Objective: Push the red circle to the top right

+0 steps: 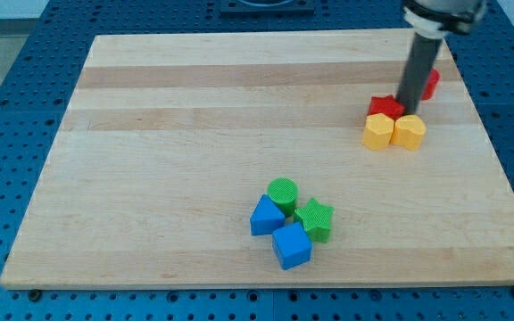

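Note:
The red circle (430,84) lies near the board's right edge in the upper part of the view, mostly hidden behind my rod. My tip (409,111) is down just left of and below it, between the red circle and a red star (383,107). Two yellow blocks (378,132) (409,131) sit side by side right below the red star and my tip.
A cluster lies at the bottom middle of the wooden board (194,134): a green circle (282,193), a green star (315,218), a blue triangle (265,217) and a blue cube (292,245). Blue perforated table surrounds the board.

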`<action>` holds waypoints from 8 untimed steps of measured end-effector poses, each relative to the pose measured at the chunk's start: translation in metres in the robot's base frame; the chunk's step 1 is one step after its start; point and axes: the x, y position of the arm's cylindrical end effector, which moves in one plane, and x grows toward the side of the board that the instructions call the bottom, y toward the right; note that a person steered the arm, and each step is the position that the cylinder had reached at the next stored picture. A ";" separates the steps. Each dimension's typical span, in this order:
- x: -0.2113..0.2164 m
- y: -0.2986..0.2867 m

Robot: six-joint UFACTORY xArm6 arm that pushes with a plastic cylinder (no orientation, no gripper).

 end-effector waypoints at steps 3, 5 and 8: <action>-0.032 0.050; -0.067 0.035; -0.080 -0.068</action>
